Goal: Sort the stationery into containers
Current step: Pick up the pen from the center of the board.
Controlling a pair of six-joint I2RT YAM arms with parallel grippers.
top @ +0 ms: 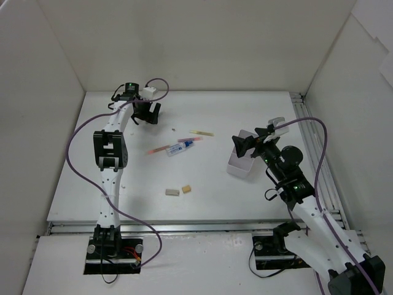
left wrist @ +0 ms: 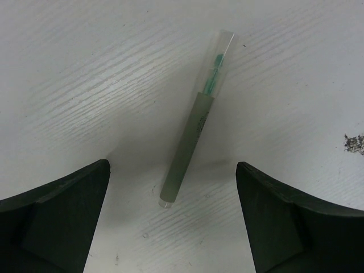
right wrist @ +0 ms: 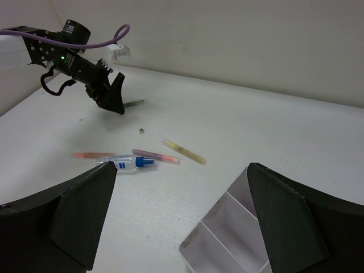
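Two dark left fingers (left wrist: 62,216) stand well apart, and in the gap between them lies only the grey pen (left wrist: 190,136), flat on the desk (left wrist: 85,74) and touching neither finger. Its long axis runs away from the wrist camera and leans a little to the right. That puts it roughly across the line on which the fingers would close, which looks a fair set-up for a pinch on the grey barrel. Its near end sits about midway between the tips, and the clear cap end with the green insert is farther off. The fingers hang just above the desk. The left arm is plainly the nearer one. This pen is at the far left, well apart from the white box (top: 241,167), which sits on the right below the right fingers (right wrist: 74,216), also spread wide and holding nothing. Between the arms lie the red pen (top: 158,149), the clear tube (top: 178,149) and the yellow pen (top: 201,133).
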